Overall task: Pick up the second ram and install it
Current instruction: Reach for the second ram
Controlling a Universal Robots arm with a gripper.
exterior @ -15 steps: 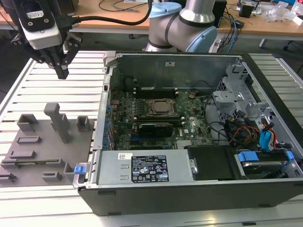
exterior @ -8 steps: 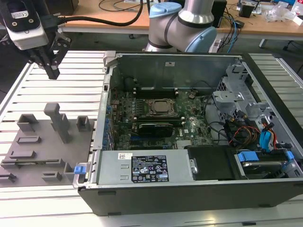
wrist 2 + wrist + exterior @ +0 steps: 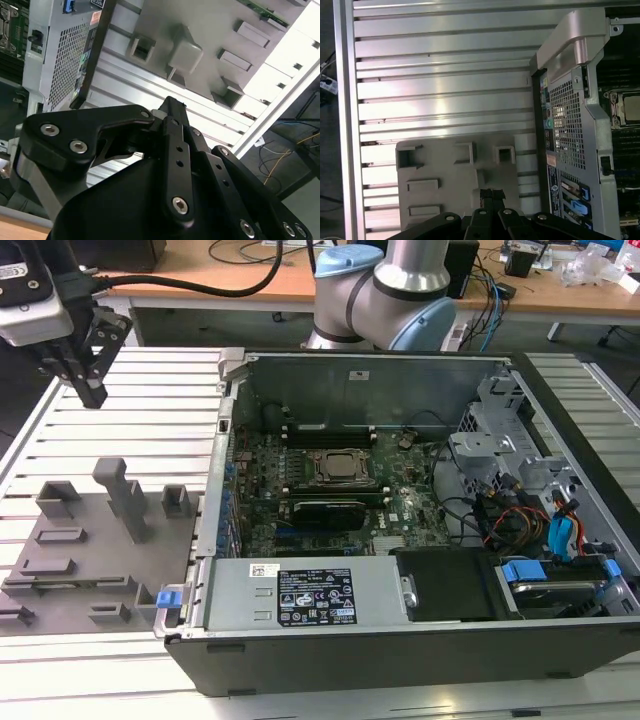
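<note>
while claw (image 3: 93, 395) is held shut, empty, above tabletop (image 3: 130, 430), second ram (image 3: 262, 7) is judged unpicked on holder plate (image 3: 105, 565); installation left undone.

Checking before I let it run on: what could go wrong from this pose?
The gripper hangs shut and empty above the slotted table, near the grey fixture plate; descending shut, it could strike the tall holder block. The case wall stands between the plate and the motherboard, so a low carry might clip it.

Label (image 3: 327, 597) on power supply (image 3: 237, 602): print unreadable.
</note>
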